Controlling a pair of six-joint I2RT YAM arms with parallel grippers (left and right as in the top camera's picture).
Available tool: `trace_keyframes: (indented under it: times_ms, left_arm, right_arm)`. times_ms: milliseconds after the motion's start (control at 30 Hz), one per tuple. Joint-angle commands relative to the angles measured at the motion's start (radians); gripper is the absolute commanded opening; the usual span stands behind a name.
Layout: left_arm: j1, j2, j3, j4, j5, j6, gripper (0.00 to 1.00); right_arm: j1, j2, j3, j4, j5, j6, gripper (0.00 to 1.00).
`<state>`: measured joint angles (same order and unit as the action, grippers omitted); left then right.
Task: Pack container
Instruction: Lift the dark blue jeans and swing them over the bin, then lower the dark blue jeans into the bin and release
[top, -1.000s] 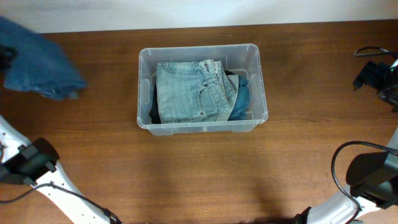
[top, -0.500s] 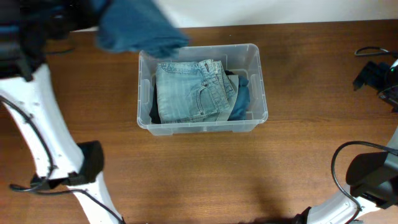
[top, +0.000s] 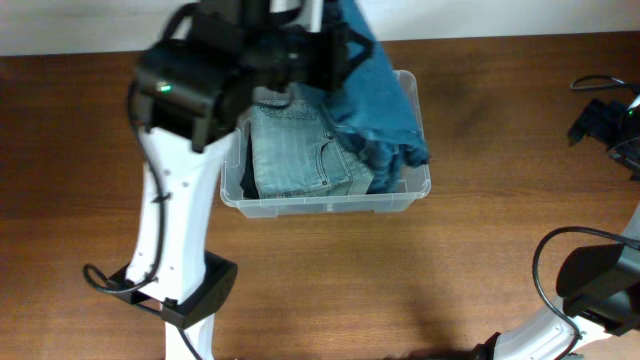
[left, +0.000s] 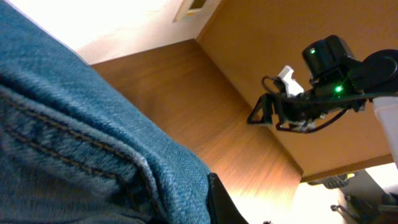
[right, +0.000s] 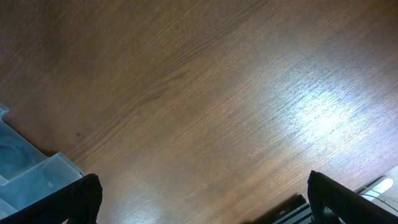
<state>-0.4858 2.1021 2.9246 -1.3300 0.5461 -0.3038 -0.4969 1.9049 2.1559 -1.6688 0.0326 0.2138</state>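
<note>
The left jaws pinch a blue denim garment (top: 375, 95) above the container (top: 325, 205), which holds folded jeans (top: 295, 150). The right jaws stand spread over the worktop (right: 217, 93).

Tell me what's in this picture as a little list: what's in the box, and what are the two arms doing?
bin: clear plastic, in the middle of the table
inside: folded light jeans
left gripper: shut on blue jeans, which hang over the bin's right side
right gripper: open, empty, over bare table
packing: blue jeans not yet laid in
</note>
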Motion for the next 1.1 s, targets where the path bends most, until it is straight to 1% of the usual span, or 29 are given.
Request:
trace_keyframes:
  times_ms: [0, 100, 167, 400, 467, 567, 667, 800, 967, 1067]
  left_arm:
    - [-0.04, -0.048, -0.068, 0.127, -0.021, -0.011, 0.01]
    - [-0.058, -0.048, -0.148, 0.225, -0.017, -0.052, 0.01]
    - [-0.069, -0.048, -0.187, 0.284, -0.008, -0.051, 0.01]
    - [-0.095, -0.039, -0.27, 0.414, 0.0, -0.04, 0.01]
    - [-0.101, -0.025, -0.283, 0.48, 0.056, -0.04, 0.01]
    - [-0.113, -0.005, -0.284, 0.535, 0.119, -0.049, 0.01]
    - [-0.127, 0.019, -0.284, 0.524, 0.124, -0.051, 0.01]
    - [-0.126, 0.05, -0.288, 0.432, 0.122, -0.045, 0.01]
    - [-0.083, 0.077, -0.288, 0.329, 0.12, -0.032, 0.01]
    - [-0.047, 0.09, -0.288, 0.259, 0.121, 0.006, 0.01]
  right_arm:
    - [-0.001, 0.0, -0.002, 0.001, -0.002, 0.011, 0.98]
    - [-0.001, 0.0, -0.002, 0.001, -0.002, 0.011, 0.98]
    - [-0.001, 0.0, -0.002, 0.001, -0.002, 0.011, 0.99]
    - [-0.001, 0.0, -0.002, 0.001, -0.002, 0.011, 0.98]
    - [-0.001, 0.0, -0.002, 0.001, -0.002, 0.011, 0.98]
    - [-0.001, 0.0, -0.002, 0.001, -0.002, 0.011, 0.99]
    - [-0.001, 0.0, -0.002, 0.001, -0.002, 0.011, 0.98]
    - [-0.001, 0.0, -0.002, 0.001, -0.002, 0.011, 0.98]
    - [-0.001, 0.0, -0.002, 0.001, -0.002, 0.011, 0.98]
    - [-0.001, 0.0, -0.002, 0.001, -0.002, 0.011, 0.98]
